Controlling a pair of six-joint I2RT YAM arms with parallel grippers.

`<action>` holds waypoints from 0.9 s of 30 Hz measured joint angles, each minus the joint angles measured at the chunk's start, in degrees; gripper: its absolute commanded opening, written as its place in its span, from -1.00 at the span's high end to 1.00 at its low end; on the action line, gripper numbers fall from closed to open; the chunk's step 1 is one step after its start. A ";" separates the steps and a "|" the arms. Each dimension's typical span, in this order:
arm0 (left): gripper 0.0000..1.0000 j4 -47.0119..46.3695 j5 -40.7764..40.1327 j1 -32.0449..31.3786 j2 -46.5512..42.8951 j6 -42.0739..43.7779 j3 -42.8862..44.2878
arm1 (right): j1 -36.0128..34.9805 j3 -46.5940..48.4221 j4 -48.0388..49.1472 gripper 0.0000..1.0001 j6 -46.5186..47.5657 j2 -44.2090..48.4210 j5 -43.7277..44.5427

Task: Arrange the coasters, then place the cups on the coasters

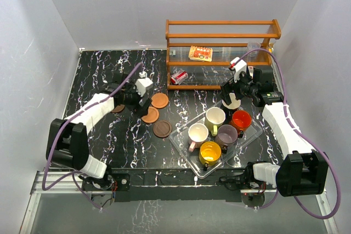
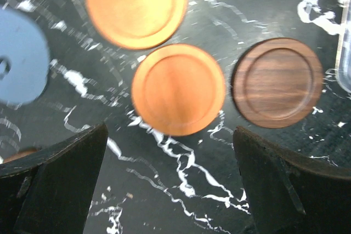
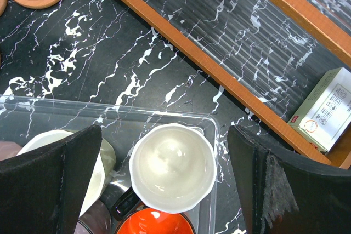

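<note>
Two orange-brown coasters [image 2: 136, 5] [image 2: 178, 89], a dark brown coaster [image 2: 277, 81] and a blue-grey coaster [image 2: 19, 56] lie flat on the black marble table. My left gripper [image 2: 170, 146] hovers open just short of the middle orange one, holding nothing. From above, the coasters [image 1: 159, 100] [image 1: 150, 115] [image 1: 162, 129] sit beside that gripper [image 1: 141, 102]. Six cups stand in the clear tray [image 1: 184, 141]: yellow [image 1: 210, 152], pale pink [image 1: 198, 133], mauve [image 1: 226, 134], olive-cream [image 1: 215, 117], orange-red [image 1: 241, 119]. My right gripper [image 3: 163, 135] hangs open over the black, white-lined cup [image 3: 173, 166].
A wooden rack [image 1: 222, 53] stands at the back right with a packet [image 1: 201, 53] and a small box [image 3: 329, 108] on it. Its lower rail [image 3: 181, 42] runs close behind the tray. Another dark coaster [image 1: 118, 108] shows partly under the left arm.
</note>
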State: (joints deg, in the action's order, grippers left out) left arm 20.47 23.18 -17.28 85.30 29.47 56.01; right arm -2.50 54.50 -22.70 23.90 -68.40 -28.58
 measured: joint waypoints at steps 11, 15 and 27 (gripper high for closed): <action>-0.93 -3.76 -5.07 -15.10 3.26 6.97 -2.73 | 0.44 0.00 -0.02 -0.97 0.00 -0.90 0.17; -0.93 -4.44 -7.82 -17.33 4.90 9.07 -4.76 | 0.46 0.00 -0.04 -0.97 0.00 -1.27 0.17; -0.94 -6.88 -12.26 -17.97 2.84 10.62 -8.07 | 0.63 0.00 -0.17 -0.97 0.00 -1.51 0.17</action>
State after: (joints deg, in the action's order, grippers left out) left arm 13.58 10.92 -35.24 88.14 40.10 47.94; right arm -1.87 54.50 -22.87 23.90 -69.91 -28.40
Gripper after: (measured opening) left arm 0.963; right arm 0.983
